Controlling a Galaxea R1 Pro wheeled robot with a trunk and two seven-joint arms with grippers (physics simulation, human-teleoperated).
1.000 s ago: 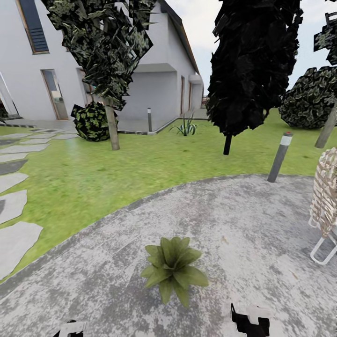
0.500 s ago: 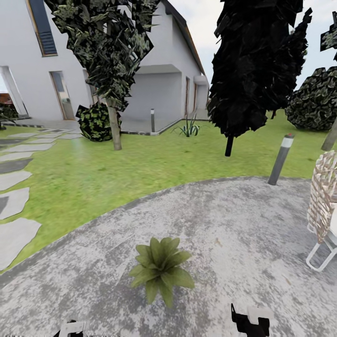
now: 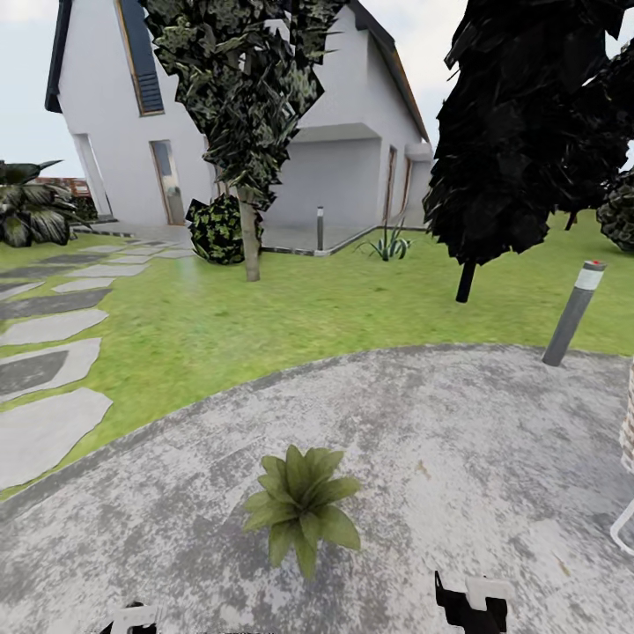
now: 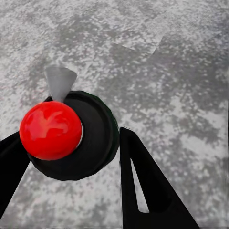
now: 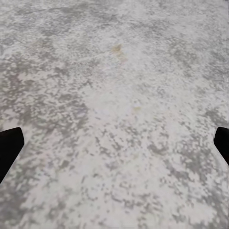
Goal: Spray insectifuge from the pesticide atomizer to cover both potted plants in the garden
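A: Atomizer (image 4: 71, 136)?
B: Held in my left gripper (image 4: 67, 162), jaws shut around its body, over the patio (image 3: 458, 440).
A: Plants?
B: One plant (image 3: 301, 506) near the patio's near edge; I judge it unsprayed. Second at the head view's far left.
A: Right gripper (image 5: 114, 143)?
B: Spread wide, empty.

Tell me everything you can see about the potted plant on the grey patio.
The potted plant is a small, low rosette of broad, pointed green leaves that spread outward, some paler than others. The leaves hide its pot. It stands upright on the round grey patio, near the lower middle of the head view, apart from the lawn. Nothing else touches it.
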